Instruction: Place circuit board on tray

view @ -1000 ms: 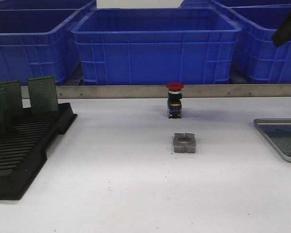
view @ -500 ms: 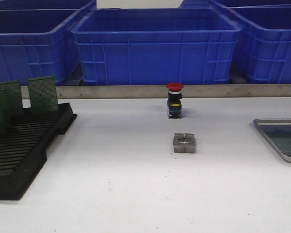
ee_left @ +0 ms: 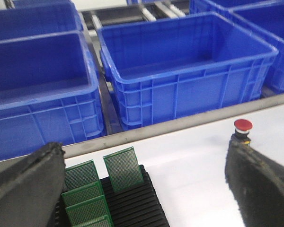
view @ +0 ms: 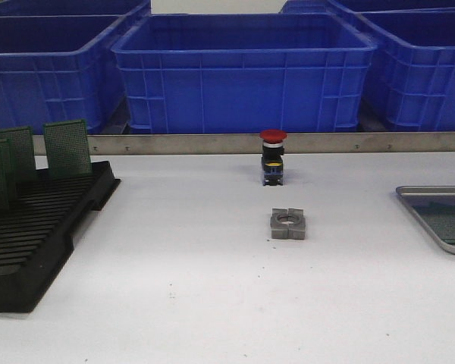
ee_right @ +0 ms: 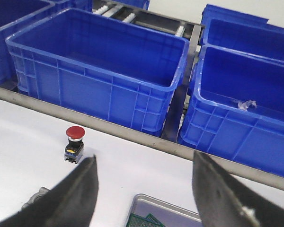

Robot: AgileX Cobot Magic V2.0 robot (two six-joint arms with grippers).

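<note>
A silver tray [view: 437, 218] sits at the right edge of the front view, with a green circuit board [view: 449, 222] lying flat inside it. More boards [view: 67, 147] stand in a black rack [view: 38, 235] at lower left. The left gripper [ee_left: 142, 189] is spread wide and the right gripper [ee_right: 144, 194] is partly open, both holding nothing.

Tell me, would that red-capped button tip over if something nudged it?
Probably yes. The red-capped push button stands upright, tall over a narrow base, with a cap wider than its body, so a nudge near the cap would likely topple it. Once down, the round cap might let it roll a little.
</note>
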